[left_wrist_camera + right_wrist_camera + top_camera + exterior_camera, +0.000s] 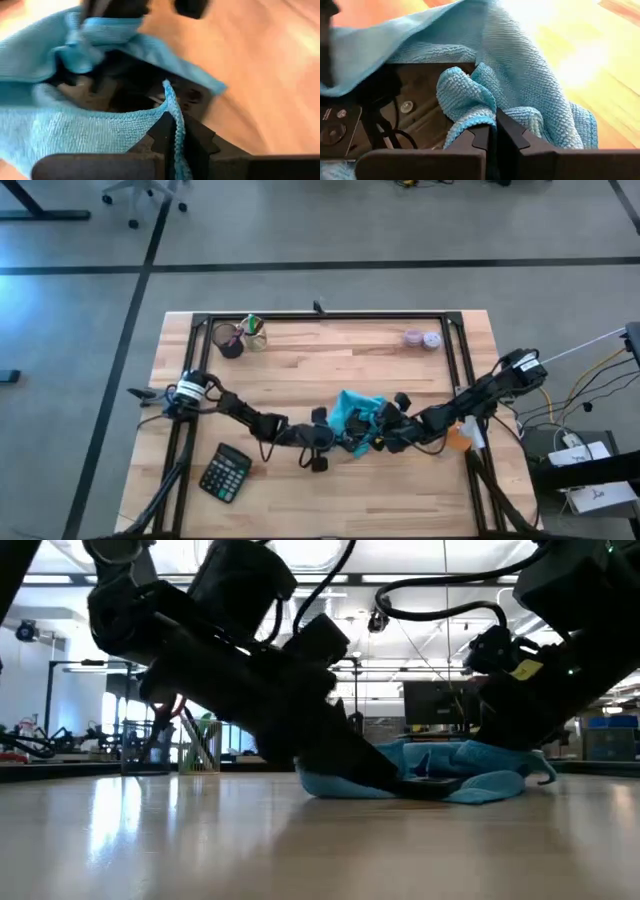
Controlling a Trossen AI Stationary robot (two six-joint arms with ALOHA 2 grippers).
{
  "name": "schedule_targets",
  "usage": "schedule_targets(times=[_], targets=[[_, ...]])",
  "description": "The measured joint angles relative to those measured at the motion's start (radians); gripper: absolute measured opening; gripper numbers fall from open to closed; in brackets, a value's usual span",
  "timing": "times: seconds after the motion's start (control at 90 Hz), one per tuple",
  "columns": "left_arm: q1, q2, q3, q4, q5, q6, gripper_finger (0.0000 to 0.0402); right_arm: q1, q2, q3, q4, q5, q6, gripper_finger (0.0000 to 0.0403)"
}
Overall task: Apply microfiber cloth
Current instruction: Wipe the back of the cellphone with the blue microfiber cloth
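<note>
Jaws of left gripper (175, 145) pinch hem of microfiber cloth (352, 412); right gripper (492, 137) jaws pinch another fold. Cloth bunched at table (330, 360) centre, over dark phone (337, 130). Bare wood upper centre. Cup (229, 340) upper left holds pens. Calculator (225, 473) lower left.

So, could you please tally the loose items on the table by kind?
Microfiber cloth: 1, pinched by left gripper and right gripper
Calculator: 1
Dark cup: 1
Phone beneath the cloth: 1
Small lilac items: 2
Clear pen holder: 1
Orange item: 1
Total: 8
</note>
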Motion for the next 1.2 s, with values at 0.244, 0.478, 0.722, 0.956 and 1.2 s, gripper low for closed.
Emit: schedule_targets(times=[0.244, 0.478, 0.722, 0.956, 1.2], targets=[[0.066, 0.013, 0.097, -0.104, -0.013, 0.07, 0.0021, -0.013, 0.0, -0.003, -0.021, 0.038, 0.0, 0.0], [0.081, 0.013, 0.087, -0.118, 0.037, 0.059, 0.0021, -0.017, -0.009, -0.003, -0.017, 0.024, -0.001, 0.0], [0.063, -0.117, 0.065, -0.303, 0.033, 0.019, 0.0021, -0.016, -0.05, 0.003, -0.023, -0.003, -0.231, 0.0], [0.078, -0.197, 0.041, -0.392, -0.2, 0.001, 0.0021, -0.035, -0.179, 0.084, -0.092, -0.131, -0.653, 0.0022], [0.129, -0.197, -0.019, -0.655, -0.233, -0.249, 0.0021, -0.061, -0.269, 0.229, -0.636, -0.117, -0.707, 0.0119]])
